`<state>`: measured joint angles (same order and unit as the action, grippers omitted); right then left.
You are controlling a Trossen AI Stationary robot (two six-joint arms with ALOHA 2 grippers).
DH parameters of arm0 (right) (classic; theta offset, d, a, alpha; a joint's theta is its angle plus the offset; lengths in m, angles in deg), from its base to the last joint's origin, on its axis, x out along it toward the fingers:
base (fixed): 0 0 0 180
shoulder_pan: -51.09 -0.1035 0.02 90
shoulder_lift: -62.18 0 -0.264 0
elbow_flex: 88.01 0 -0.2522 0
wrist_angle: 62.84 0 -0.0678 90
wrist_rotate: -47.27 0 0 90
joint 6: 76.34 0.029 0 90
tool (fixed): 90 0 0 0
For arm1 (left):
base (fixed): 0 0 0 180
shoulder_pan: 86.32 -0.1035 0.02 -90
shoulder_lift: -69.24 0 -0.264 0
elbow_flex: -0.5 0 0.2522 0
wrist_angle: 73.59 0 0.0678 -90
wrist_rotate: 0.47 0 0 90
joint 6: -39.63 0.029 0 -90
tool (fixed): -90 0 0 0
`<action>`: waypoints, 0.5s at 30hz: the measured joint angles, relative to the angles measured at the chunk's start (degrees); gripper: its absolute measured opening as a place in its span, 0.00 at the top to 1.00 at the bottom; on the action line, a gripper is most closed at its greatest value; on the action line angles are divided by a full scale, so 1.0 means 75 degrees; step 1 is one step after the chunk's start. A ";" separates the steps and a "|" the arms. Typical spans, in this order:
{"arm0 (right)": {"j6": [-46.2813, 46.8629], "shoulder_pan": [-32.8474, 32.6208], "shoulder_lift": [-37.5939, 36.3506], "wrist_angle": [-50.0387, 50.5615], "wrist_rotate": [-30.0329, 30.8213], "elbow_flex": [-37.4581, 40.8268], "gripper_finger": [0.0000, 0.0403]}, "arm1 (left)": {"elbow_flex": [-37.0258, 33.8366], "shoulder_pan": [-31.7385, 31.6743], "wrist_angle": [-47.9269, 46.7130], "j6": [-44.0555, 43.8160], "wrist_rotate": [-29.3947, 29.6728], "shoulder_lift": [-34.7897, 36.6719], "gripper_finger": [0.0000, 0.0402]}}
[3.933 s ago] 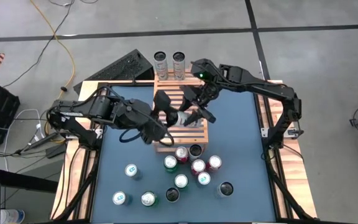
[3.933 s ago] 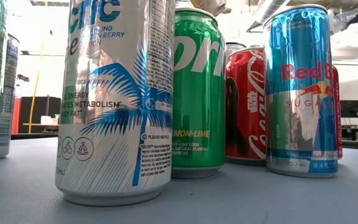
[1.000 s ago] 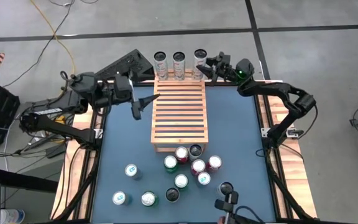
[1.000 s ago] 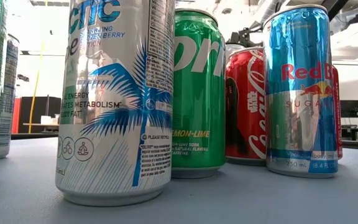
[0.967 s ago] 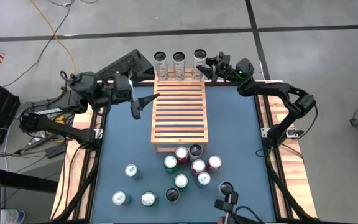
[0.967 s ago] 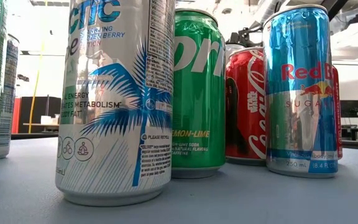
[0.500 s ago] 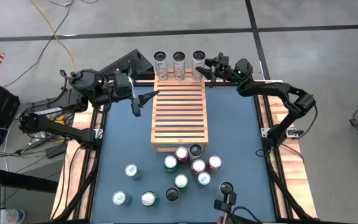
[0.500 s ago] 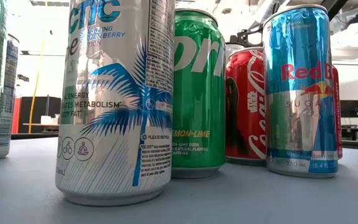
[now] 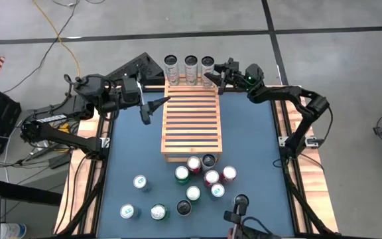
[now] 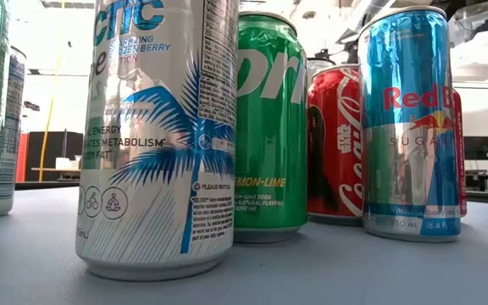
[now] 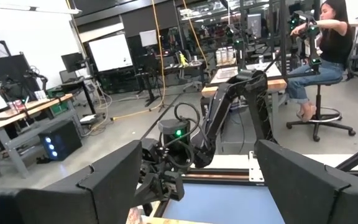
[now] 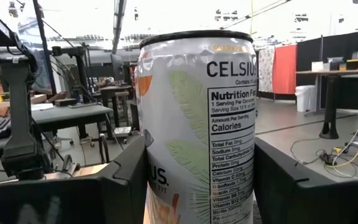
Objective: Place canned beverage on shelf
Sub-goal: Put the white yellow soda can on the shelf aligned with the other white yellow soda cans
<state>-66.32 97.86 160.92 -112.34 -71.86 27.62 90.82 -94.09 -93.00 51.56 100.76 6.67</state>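
We are at the placing step: the right gripper (image 9: 216,76), clamped on the can (image 12: 197,124), holds it at the shelf (image 9: 191,121) far edge. Next we must release and retreat; the left gripper (image 9: 152,108), fingers apart, waits beside the shelf.

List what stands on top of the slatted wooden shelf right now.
Three cans stand in a row along the far edge of the shelf: two free, the third, a Celsius can, between the right gripper's fingers. The remaining slats are bare. Under the slats is hidden.

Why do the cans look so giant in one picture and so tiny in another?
In the low view the camera sits right beside the white palm-tree can, so it fills the picture; the high view looks from far above, so the cans on the table look small.
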 joint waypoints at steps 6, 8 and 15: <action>0.0027 0.0120 -0.0009 0.0040 -0.0105 0.0026 0.48 | 0.0000 -0.0102 0.0000 0.0001 0.0003 0.0000 0.24; 0.0056 0.0170 -0.0011 0.0059 -0.0129 0.0026 0.47 | 0.0000 -0.0166 0.0000 0.0001 0.0005 0.0000 0.24; 0.0054 0.0197 -0.0036 0.0318 -0.0276 0.0026 0.38 | 0.0000 -0.0280 0.0000 -0.0015 -0.0044 0.0000 0.24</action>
<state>-65.91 99.34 160.65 -109.95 -73.93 27.82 90.82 -96.19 -93.00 51.45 100.43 6.67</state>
